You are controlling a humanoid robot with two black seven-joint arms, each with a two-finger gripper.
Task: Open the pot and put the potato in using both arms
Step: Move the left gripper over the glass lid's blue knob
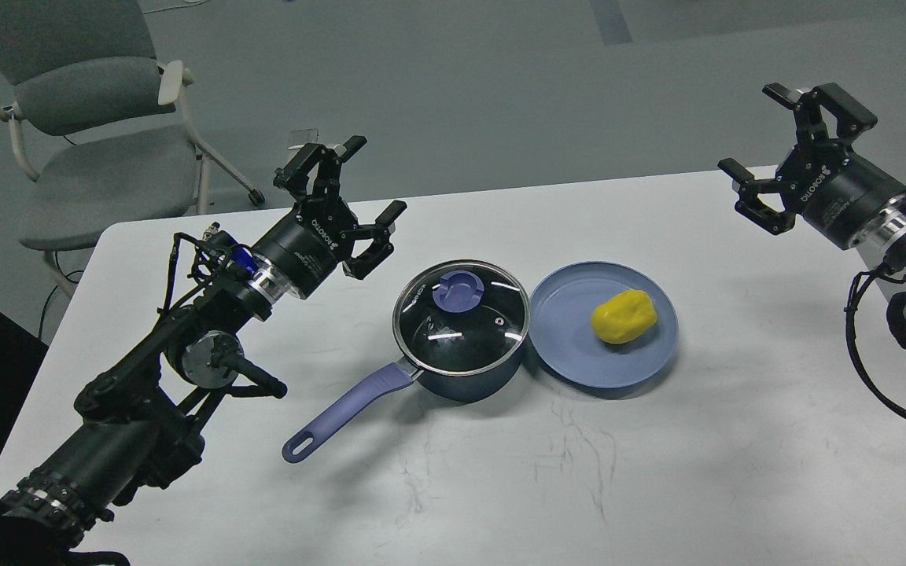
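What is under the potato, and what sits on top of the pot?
The potato lies on a light blue plate. A glass lid covers the pot; nothing shows through it inside.

Clearance inventory, for your reference:

- Pot [461,334]: lid [461,314] on, knob [458,292] unobstructed from above. Your left gripper [356,198], fingers spread, hangs up and left of it with bare table [579,472] between.
- Handle [343,417]: runs toward the near left, crossing the low approach on that side.
- Plate [571,362]: just beside the pot's right wall; no room to pass between them.
- Potato [624,316]: on the plate, open above and to the right.
- Your right gripper [760,134], fingers spread, is well apart at the far right; bare table lies between it and the plate.
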